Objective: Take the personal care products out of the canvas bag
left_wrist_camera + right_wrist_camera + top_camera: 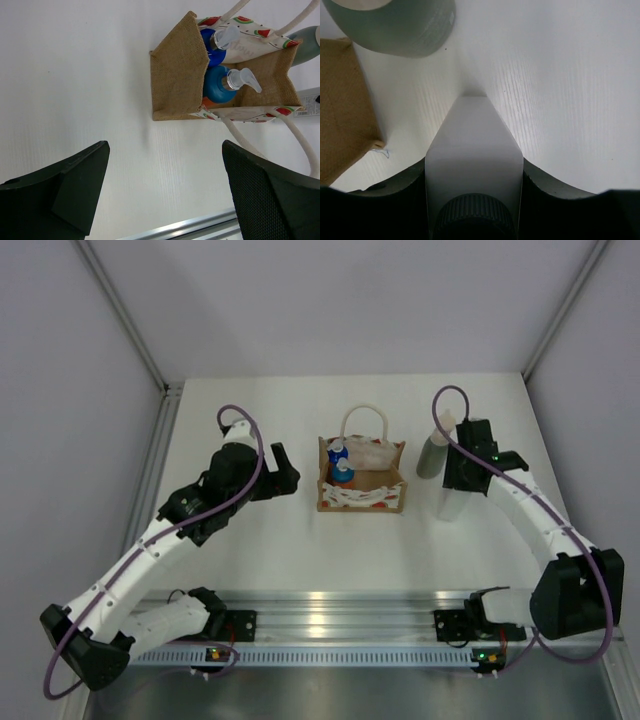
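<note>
Well, the white bench [250,550] takes up most of the room in front of me, with both arms reaching out over it from the near edge. The left arm [150,550] stretches toward the middle, and the right arm [540,520] bends in from the right side.

Between them the canvas bag [362,488] stands on the bench with its mouth open upward and its cream loop handle [362,415] on the far side. The left fingers [270,195] are spread wide apart with nothing between them. They hang just to the left of the bag without touching it.

A grey-green bottle [433,452] stands upright on the bench just to the right of the bag, outside it. Right beside that bottle, on the near side, the right fingers [555,192] are closed around a whitish bottle [472,145]. Its grey cap [474,215] sits back between the fingers and its other end points down at the bench. Whether that end touches the surface I cannot tell.

Two bottles [216,85] are inside the bag, side by side against its left wall. Their blue tops and white pump heads [245,80] show above the rim.
</note>
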